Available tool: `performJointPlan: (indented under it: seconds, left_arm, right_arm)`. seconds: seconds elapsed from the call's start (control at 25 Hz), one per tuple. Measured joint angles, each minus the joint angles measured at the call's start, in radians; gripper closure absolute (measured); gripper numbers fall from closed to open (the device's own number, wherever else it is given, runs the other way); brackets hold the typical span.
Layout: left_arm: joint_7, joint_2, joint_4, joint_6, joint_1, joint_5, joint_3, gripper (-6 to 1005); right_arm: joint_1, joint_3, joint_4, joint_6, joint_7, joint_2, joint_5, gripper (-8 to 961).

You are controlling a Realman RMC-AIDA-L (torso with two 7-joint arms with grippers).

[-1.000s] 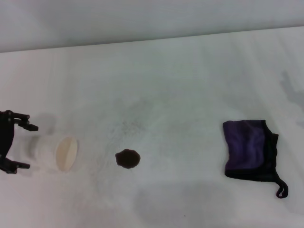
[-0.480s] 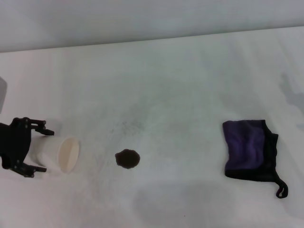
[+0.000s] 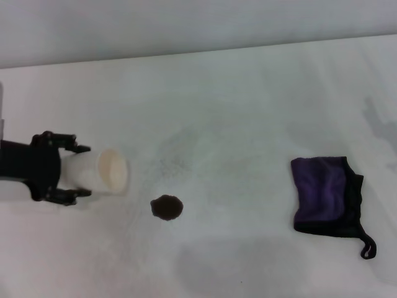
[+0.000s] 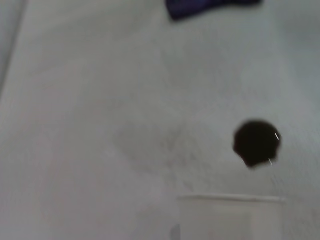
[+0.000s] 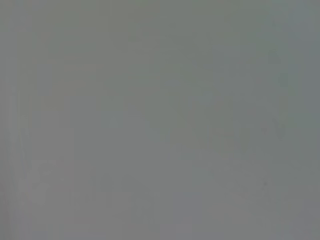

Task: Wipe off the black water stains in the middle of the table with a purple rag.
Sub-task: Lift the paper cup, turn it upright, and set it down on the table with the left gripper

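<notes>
The black water stain (image 3: 167, 208) is a small dark blot near the middle of the white table (image 3: 242, 105). It also shows in the left wrist view (image 4: 256, 143). The purple rag (image 3: 327, 197) lies folded flat at the right, its black loop toward the near edge. A corner of it shows in the left wrist view (image 4: 200, 6). My left gripper (image 3: 73, 169) is at the left, shut on a white cup (image 3: 102, 174) held on its side, mouth toward the stain. The right gripper is out of view.
Faint grey specks (image 3: 170, 162) lie just beyond the stain. The table's straight far edge (image 3: 198, 54) runs across the back. The right wrist view shows only plain grey.
My left gripper has closed in around the lying cup, then carried it to the right and farther back on the table, closer to the stain. The rag and stain have not moved.
</notes>
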Motion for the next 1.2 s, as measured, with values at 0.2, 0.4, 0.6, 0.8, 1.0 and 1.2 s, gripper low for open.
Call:
performJointPlan:
  seconds: [0.2,0.4,0.6,0.8,1.0,1.2]
  left_arm:
    - [-0.07,-0.014,-0.002,0.038,0.03,-0.173,-0.003,205]
    - [-0.119,-0.017,-0.084,0.105,0.057,-0.384,-0.003,205]
    - [-0.074,-0.019,-0.256,0.22,0.068,-0.577,0.0,205]
    - [0.068,-0.019,-0.461,0.297,0.065,-0.776,0.0,205]
    - [0.166,-0.02,-0.605,0.354,0.067,-0.892,0.0,204]
    - [0.185,-0.021,-0.681,0.379,0.082,-0.937,-0.004,204]
  right_arm:
    - [0.0,-0.02,-0.054,0.008,0.006,-0.002,-0.008,112]
    - [0.0,-0.071,-0.128,-0.021,0.011,-0.002,-0.01,112]
    - [-0.007,-0.153,-0.213,-0.07,0.022,-0.003,-0.01,112]
    - [-0.017,-0.213,-0.284,-0.089,0.023,-0.005,-0.01,113]
    - [-0.018,-0.227,-0.326,-0.126,0.024,-0.005,-0.017,112]
    - [-0.022,-0.232,-0.357,-0.113,0.041,-0.005,-0.022,113]
